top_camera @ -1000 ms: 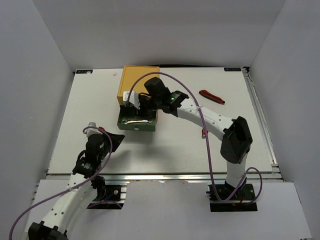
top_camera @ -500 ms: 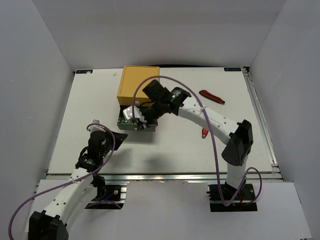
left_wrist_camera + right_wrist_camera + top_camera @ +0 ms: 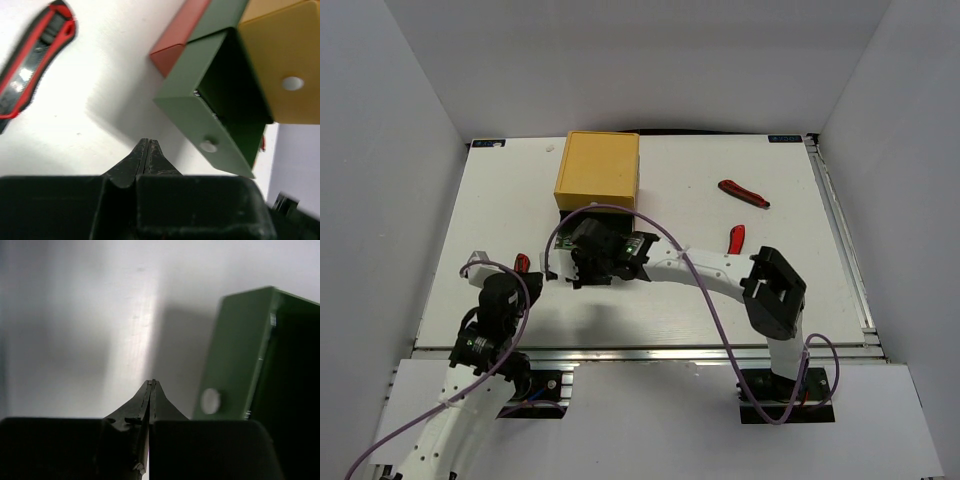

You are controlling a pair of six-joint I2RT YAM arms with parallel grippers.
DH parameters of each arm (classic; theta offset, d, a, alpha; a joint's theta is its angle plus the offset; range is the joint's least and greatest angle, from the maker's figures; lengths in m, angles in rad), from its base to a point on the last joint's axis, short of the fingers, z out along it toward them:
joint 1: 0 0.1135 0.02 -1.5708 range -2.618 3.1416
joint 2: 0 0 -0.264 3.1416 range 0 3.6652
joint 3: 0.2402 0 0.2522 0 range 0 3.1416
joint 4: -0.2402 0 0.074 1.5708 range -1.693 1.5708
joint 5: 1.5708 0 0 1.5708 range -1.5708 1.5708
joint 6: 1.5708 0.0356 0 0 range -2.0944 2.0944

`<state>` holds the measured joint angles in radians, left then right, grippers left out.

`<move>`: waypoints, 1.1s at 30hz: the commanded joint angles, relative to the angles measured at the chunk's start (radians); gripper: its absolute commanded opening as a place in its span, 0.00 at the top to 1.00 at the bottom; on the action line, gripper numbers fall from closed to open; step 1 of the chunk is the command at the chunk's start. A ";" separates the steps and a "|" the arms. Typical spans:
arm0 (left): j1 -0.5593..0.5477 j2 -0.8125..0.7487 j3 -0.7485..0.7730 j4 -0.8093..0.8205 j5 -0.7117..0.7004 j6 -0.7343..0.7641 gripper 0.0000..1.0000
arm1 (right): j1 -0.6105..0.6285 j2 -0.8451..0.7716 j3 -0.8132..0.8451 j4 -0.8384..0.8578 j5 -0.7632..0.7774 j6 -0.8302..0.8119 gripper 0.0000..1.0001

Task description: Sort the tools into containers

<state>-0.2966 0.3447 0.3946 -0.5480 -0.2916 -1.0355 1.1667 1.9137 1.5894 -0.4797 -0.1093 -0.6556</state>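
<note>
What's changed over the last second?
Right gripper pulled back from over the green drawer toward the near edge and shut, empty. Left gripper drew back toward its base, shut. Green drawer stays open; chest and far red tool unmoved.

green drawer (image 3: 200, 125): interior too dark to tell contents (both wrist views); right part cropped in right wrist view | overhead view: drawer largely hidden under right arm (image 3: 710, 272) | pocket tool (image 3: 31, 65): blurred, cropped by left edge
</note>
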 commanded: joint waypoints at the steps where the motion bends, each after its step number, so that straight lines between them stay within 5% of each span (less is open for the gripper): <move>1: 0.001 -0.013 0.015 -0.102 -0.060 -0.006 1.00 | -0.009 0.036 0.024 0.154 0.192 0.053 1.00; 7: 0.001 -0.015 0.030 -0.119 -0.075 0.002 0.97 | -0.019 0.050 -0.042 0.276 0.286 -0.028 0.99; 11: 0.001 -0.016 0.035 -0.121 -0.081 0.003 0.94 | -0.051 0.076 -0.019 0.296 0.332 -0.056 0.68; 17: 0.001 -0.016 0.020 -0.098 -0.067 -0.003 0.79 | -0.090 0.100 0.015 0.282 0.319 -0.088 0.40; 24: 0.001 0.011 0.006 -0.029 -0.017 0.008 0.48 | -0.131 0.151 0.078 0.244 0.323 -0.111 0.25; 27: 0.001 0.023 0.000 0.009 0.008 0.008 0.45 | -0.153 0.160 0.106 0.204 0.289 -0.114 0.23; 33: 0.001 0.049 -0.036 0.158 0.092 0.000 0.43 | -0.173 0.075 0.173 -0.064 -0.050 -0.180 0.20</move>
<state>-0.2966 0.3767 0.3801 -0.5098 -0.2707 -1.0363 1.0031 2.0743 1.7000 -0.4046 0.0315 -0.7788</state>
